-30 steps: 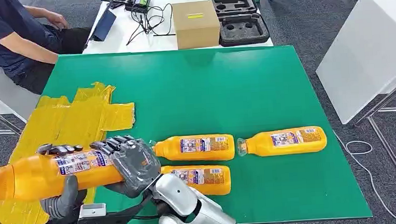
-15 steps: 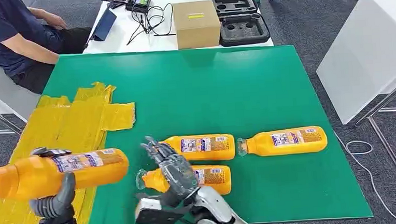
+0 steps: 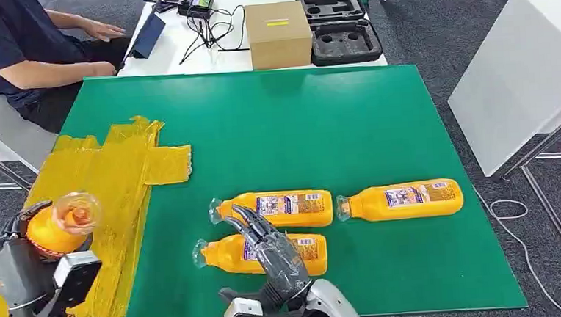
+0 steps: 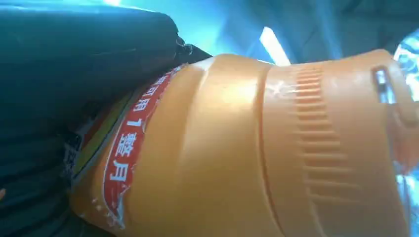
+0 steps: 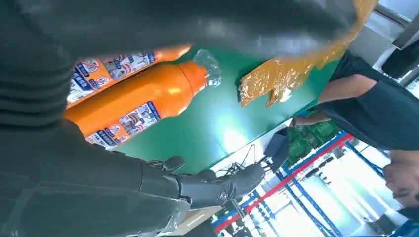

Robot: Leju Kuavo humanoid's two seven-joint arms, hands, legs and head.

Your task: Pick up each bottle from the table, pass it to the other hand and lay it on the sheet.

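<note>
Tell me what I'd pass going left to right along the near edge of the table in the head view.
Left hand holding a bottle → yellow sheet → right hand → far-right bottle.

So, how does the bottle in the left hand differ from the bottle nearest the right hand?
The held bottle is gripped by the left hand above the yellow sheet, cap toward the camera. The nearest bottle lies flat on the green table, untouched beneath the right hand. Both are orange, clear-capped.
</note>
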